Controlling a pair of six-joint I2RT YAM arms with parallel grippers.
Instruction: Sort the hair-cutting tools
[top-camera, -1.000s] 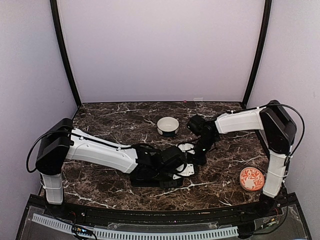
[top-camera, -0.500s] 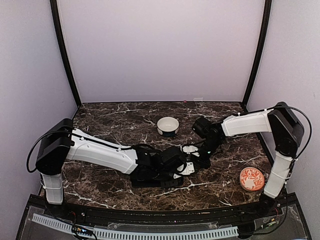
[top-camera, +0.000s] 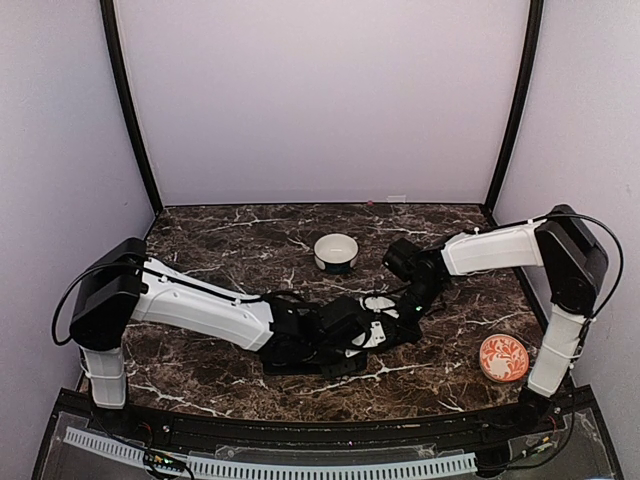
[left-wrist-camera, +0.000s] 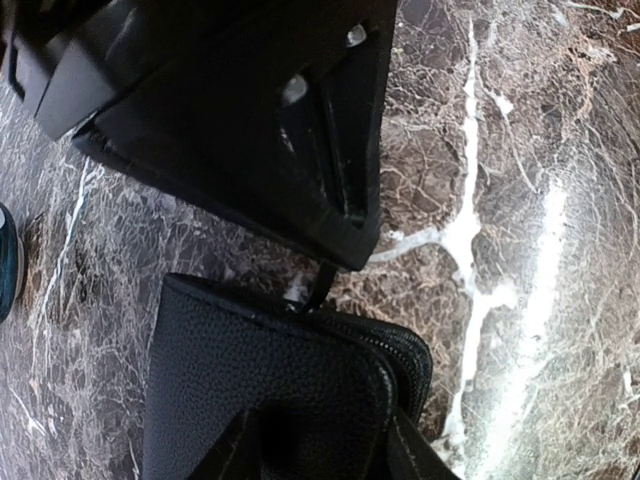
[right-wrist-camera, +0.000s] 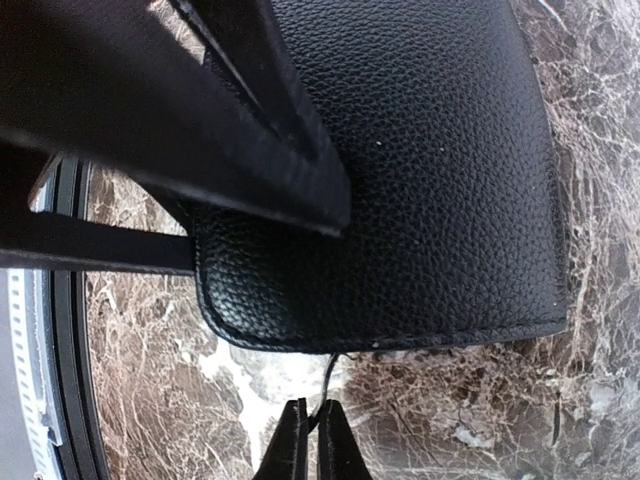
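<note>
Black case (right-wrist-camera: 400, 150), thin pull (right-wrist-camera: 328, 385) seemingly between right jaws

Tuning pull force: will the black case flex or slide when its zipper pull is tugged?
The black case probably flexes: its pebbled cover looks like soft leatherette. Lying flat, it is unlikely to tip but may slide on the polished marble table unless pinned. The zipper pull pinched by the right gripper is thread-thin, likely limp.

Top external looks down from high behind onto the dark veined marble table (top-camera: 220, 240) — both wrist views sit close above it, sharing the flat black pebbled case (right-wrist-camera: 420, 150).
</note>
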